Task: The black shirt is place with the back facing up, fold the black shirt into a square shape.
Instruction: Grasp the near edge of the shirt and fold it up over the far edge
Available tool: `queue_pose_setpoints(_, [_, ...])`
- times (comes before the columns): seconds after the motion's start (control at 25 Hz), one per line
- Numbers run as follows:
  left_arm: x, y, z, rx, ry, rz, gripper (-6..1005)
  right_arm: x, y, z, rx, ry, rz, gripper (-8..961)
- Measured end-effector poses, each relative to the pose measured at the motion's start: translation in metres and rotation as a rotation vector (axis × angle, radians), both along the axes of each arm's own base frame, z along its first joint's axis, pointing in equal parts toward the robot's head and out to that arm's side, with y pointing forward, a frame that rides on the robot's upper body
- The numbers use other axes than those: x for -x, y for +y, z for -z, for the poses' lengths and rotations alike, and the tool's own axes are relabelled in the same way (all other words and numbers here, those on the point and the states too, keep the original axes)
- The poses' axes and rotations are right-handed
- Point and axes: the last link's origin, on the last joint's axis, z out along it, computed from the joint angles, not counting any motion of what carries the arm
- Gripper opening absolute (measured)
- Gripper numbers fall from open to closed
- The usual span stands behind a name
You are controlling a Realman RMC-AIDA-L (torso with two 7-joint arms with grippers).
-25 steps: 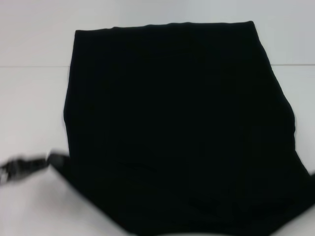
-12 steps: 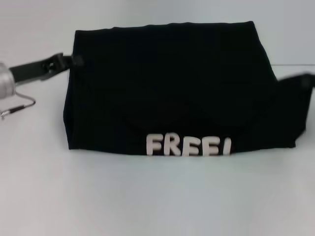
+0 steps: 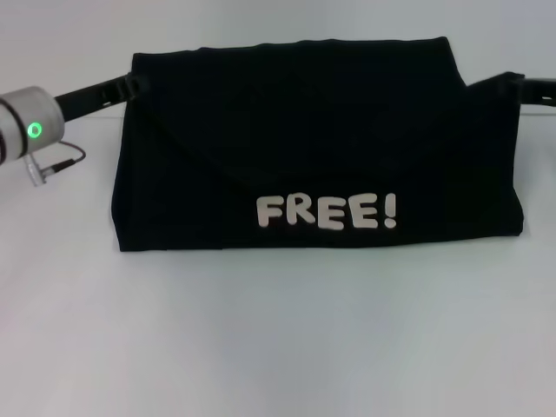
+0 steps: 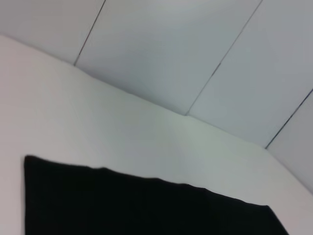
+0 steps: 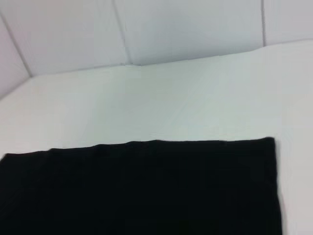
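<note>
The black shirt (image 3: 313,130) lies folded on the white table, with its near part turned over onto the far part. White "FREE!" lettering (image 3: 326,211) shows face up near the front fold. My left gripper (image 3: 132,85) is at the shirt's far left corner, shut on the cloth. My right gripper (image 3: 511,83) is at the far right corner, shut on cloth that is drawn out toward it. The shirt's far edge also shows in the left wrist view (image 4: 146,205) and in the right wrist view (image 5: 146,191).
The white table (image 3: 278,347) spreads bare in front of the shirt and on both sides. A seam crosses the table beneath the shirt (image 3: 61,117). Pale wall panels (image 4: 171,58) stand beyond the table's far edge.
Both grippers have carried the shirt's near part up and over to the far side. The front edge has moved back, and the "FREE!" lettering has come into full view.
</note>
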Motion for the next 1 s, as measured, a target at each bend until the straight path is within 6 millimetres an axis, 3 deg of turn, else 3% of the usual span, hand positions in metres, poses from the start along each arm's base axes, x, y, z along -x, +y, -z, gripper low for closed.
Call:
queue_pose_setpoints(0.64, [0.000,0.007,0.028,-0.080,0.183,-0.018,210,0.008,0.005,0.033,-0.030,-0.028,0.057,55])
queue_pose_setpoints(0.88, [0.012,0.011,0.021,-0.117,0.240,-0.092,219,0.005,0.006,0.031,-0.055,-0.029,0.076,57])
queue_pose_setpoints(0.92, [0.014,0.011,0.018,-0.125,0.251,-0.108,220,0.004,0.006,0.029,-0.063,-0.034,0.080,94])
queue_pose_setpoints(1.0, [0.017,0.012,0.016,-0.134,0.262,-0.123,314,0.002,0.007,0.024,-0.084,-0.041,0.085,167])
